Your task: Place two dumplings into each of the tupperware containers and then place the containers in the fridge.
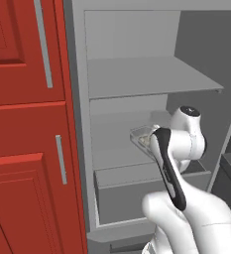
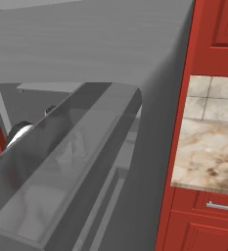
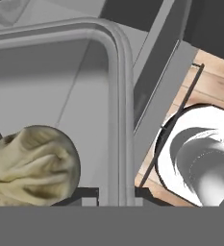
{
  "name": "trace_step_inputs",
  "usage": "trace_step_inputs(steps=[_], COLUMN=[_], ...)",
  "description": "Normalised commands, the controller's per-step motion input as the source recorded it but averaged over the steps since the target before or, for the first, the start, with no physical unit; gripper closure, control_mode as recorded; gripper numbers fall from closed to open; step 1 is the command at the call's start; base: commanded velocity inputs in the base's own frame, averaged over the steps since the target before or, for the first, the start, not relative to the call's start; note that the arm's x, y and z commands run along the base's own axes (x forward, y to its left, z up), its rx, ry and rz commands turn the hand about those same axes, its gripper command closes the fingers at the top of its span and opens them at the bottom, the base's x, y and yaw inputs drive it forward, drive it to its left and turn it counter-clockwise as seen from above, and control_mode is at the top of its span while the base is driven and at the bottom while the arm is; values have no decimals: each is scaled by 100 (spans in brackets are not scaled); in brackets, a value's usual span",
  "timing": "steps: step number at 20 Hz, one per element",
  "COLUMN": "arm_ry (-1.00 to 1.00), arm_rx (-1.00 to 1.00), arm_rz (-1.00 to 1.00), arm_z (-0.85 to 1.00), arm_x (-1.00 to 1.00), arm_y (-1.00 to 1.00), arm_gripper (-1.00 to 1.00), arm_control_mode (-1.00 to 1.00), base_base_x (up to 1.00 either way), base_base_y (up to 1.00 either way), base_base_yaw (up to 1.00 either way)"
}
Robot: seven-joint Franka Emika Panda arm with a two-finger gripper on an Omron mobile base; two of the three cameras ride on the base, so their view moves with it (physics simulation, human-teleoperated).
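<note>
One tupperware container [image 3: 116, 96] sits clamped in the gripper [image 3: 116, 194] – jaws shut on its rim. One dumpling [image 3: 31, 166] visible; a second is cut off at frame edge. Open fridge [image 1: 151, 79] – arm hides the container's far end.

White arm [image 1: 186, 198] reaches forward, its tool [image 3: 116, 194] clamped shut

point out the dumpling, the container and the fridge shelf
dumpling [image 3: 34, 166], hand view, middle of its folded top
container [image 3: 119, 96], hand view, on its rounded rim
fridge shelf [image 1: 146, 74], left base view, bare top of the upper shelf
</note>
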Motion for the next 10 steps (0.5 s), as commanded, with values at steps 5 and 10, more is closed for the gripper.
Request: trace_step_inputs(steps=[5,10], arm_ry=[0,0], arm_rx=[4,2], arm_rz=[1,-2], arm_z=[-65,-13], arm_x=[40,36], arm_y=[23,2], arm_gripper=[100,100], arm_control_mode=[-100,-100], base_base_x=[0,0], base_base_y=[0,0], base_base_yaw=[0,0])
